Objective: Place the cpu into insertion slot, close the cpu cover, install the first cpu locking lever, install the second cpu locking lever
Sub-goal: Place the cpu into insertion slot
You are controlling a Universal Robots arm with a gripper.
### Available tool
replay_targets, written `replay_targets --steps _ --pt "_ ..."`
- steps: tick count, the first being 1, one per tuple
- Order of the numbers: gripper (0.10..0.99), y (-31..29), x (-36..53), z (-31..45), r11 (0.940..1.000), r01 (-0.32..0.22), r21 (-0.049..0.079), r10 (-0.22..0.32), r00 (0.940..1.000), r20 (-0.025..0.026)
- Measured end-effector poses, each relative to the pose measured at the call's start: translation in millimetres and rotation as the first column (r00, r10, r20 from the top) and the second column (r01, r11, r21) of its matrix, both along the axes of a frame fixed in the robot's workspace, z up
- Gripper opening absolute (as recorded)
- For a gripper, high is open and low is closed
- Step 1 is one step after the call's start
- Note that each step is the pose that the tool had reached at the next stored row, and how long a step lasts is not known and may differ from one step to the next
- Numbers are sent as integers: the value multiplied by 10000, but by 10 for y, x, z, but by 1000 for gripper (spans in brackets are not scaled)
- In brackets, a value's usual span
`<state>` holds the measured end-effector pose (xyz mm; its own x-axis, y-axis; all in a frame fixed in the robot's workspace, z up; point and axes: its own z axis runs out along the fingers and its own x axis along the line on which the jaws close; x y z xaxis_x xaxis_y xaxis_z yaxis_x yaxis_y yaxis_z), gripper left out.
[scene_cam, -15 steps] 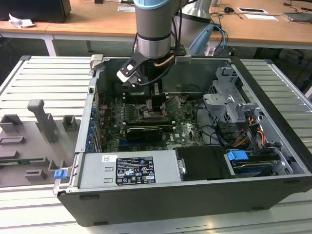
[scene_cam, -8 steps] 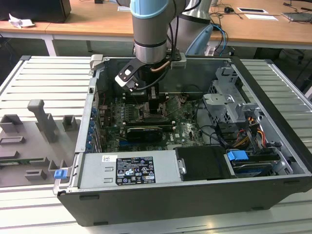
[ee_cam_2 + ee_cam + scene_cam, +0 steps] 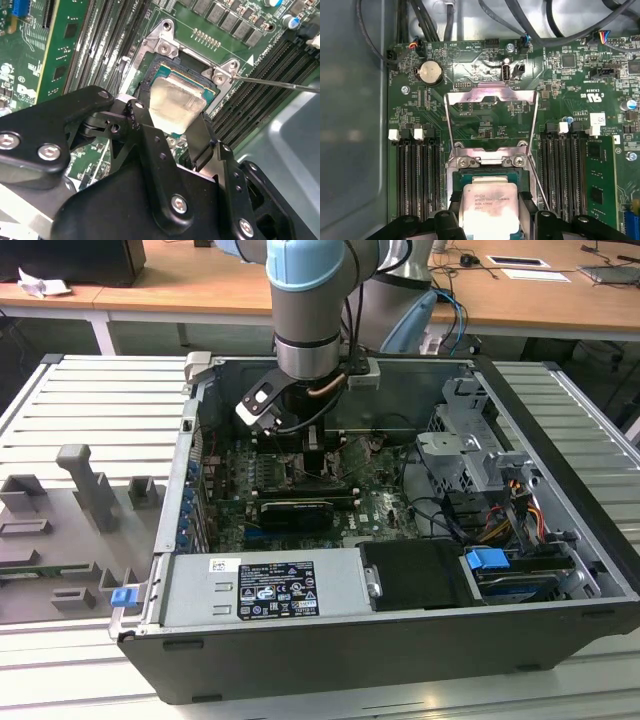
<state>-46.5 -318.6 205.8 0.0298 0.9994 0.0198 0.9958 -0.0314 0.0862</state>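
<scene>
The fingers (image 3: 145,107) are a little way apart and pinch the cpu (image 3: 176,102) by two of its sides. The cpu lies flat between them, right over the slot (image 3: 161,67). I cannot tell if it is all the way down. Just past the fingertips the cover (image 3: 491,94) is flipped open. Long black memory slots (image 3: 417,175) run along both sides of the fingers.
</scene>
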Motion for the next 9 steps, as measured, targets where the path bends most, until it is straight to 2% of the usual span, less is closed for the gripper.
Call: replay_targets --steps 9 --pt "529 0 0 -30 10000 43 -28 -43 10000 -1"
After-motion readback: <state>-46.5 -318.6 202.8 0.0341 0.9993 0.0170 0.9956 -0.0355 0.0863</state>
